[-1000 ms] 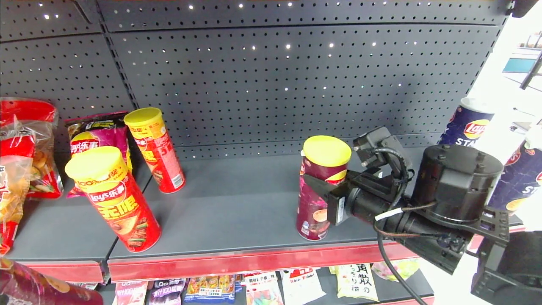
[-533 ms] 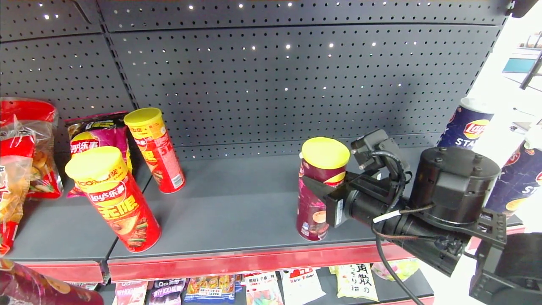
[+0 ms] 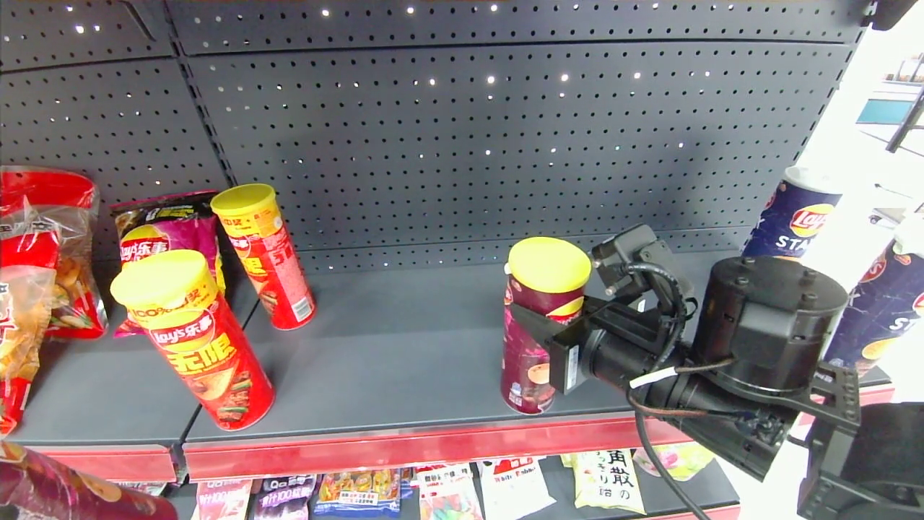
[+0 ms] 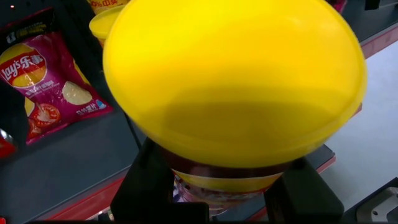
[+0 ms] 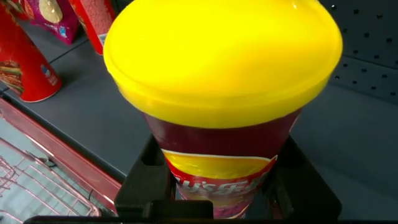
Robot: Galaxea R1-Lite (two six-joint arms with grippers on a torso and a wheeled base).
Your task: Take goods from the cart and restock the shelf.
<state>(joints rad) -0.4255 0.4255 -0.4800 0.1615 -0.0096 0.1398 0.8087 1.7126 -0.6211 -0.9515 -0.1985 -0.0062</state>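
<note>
Head view: purple can [image 3: 527, 368], clamped in right gripper [image 3: 541, 325], was slid left along shelf [image 3: 397, 361], not yet released; left gripper [image 4: 227, 193] is clamped on another can [image 4: 236, 81].

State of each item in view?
Maroon cylindrical chip can with yellow plastic lid: upright at shelf front, lidded, clamped by right gripper.
Second maroon yellow-lidded can: lidded, clamped by left gripper.
Front red yellow-lidded can: standing, lidded, free.
Rear red yellow-lidded can: same.
Purple chip bag: upright against back panel.

Grey pegboard [image 3: 462, 144]; snack packets [image 3: 606, 480] below
</note>
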